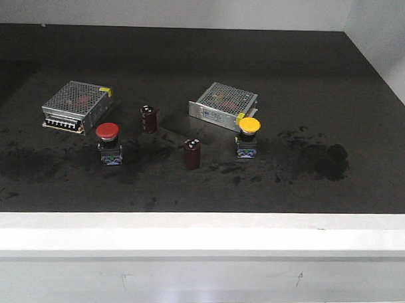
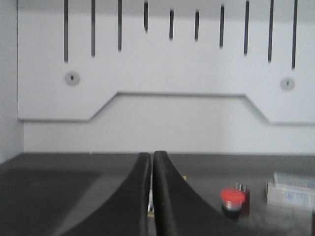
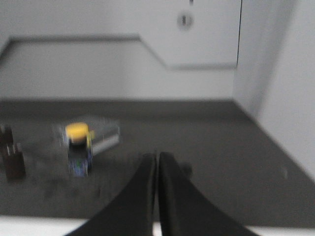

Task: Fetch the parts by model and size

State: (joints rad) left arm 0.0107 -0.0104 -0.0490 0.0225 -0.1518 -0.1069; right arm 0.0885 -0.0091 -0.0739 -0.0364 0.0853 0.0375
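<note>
Approach stage, nothing fetched: left gripper (image 2: 151, 156) and right gripper (image 3: 156, 156), both pressed together and empty, are facing the red-capped switch (image 1: 107, 143) and yellow-capped switch (image 1: 247, 136) standing on the dark mat (image 1: 292, 75); the next move is calling for spread jaws.

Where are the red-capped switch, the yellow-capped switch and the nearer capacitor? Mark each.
red-capped switch (image 1: 107, 130), front view, on its red cap.
yellow-capped switch (image 1: 249, 124), front view, on its yellow cap.
nearer capacitor (image 1: 192, 156), front view, on its dark-red side.

The left hand (image 2: 151, 157) and right hand (image 3: 157, 157) show black, curved fingers (image 2: 170, 196).
</note>
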